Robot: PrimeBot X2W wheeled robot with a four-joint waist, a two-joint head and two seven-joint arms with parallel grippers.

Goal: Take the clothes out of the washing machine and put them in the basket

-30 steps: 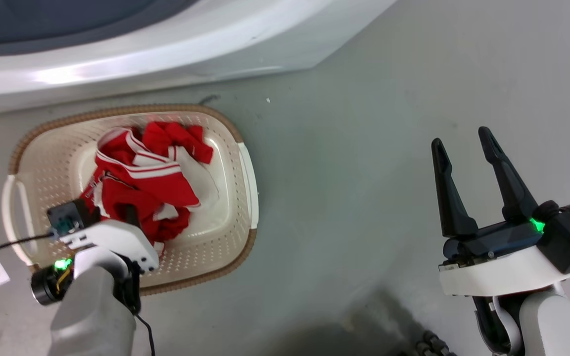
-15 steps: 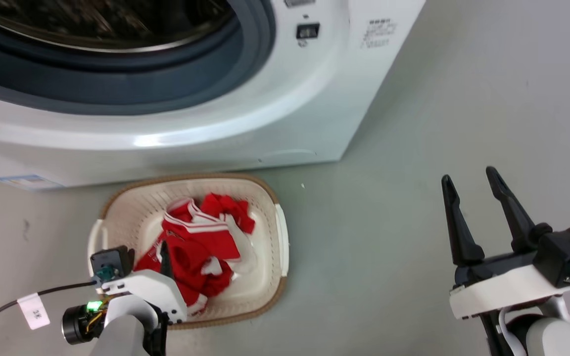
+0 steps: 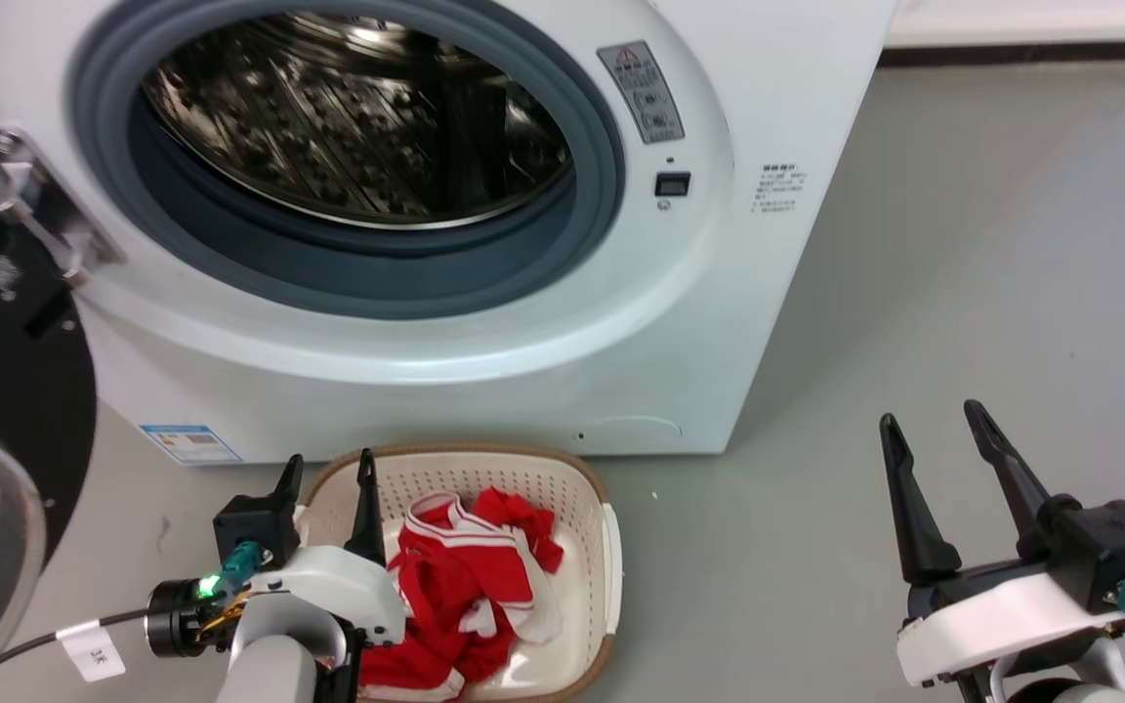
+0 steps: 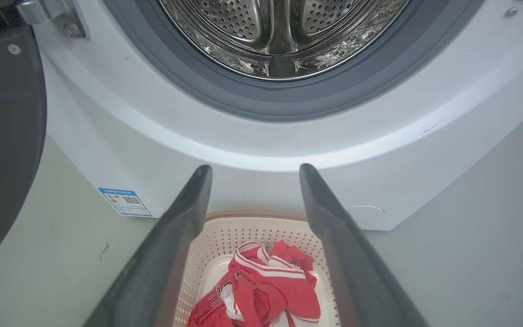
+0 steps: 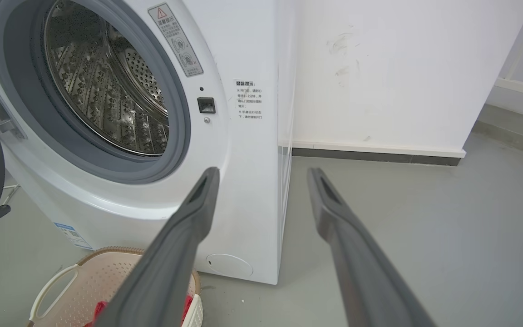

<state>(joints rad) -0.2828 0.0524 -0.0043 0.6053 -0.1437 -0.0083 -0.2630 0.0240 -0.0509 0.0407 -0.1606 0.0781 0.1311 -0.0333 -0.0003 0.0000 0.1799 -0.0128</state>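
The washing machine (image 3: 680,322) stands with its door swung open, and its shiny drum (image 3: 357,117) shows no fabric inside. On the floor in front sits the cream basket (image 3: 484,480) with the red clothes (image 3: 465,586) heaped in it. My left gripper (image 3: 328,467) is open above the basket's left rim, nothing between its fingers. Through the left wrist view, the left gripper (image 4: 254,170) frames the basket (image 4: 243,232) and clothes (image 4: 266,286) below the drum (image 4: 279,36). My right gripper (image 3: 930,420) is open and empty over bare floor to the right. From the right wrist view, the right gripper (image 5: 263,172) points at the machine's corner (image 5: 248,181).
The black-framed glass door (image 3: 6,391) hangs open at the far left, close to my left arm. Grey floor (image 3: 914,244) stretches to the machine's right. A white wall (image 5: 379,68) with a dark skirting runs behind. The basket's handle (image 5: 52,286) shows at the lower left.
The head camera has tilted up, bringing the porthole and drum into view. My left gripper has lifted off the red clothes and its fingers now point up at the basket's left rim.
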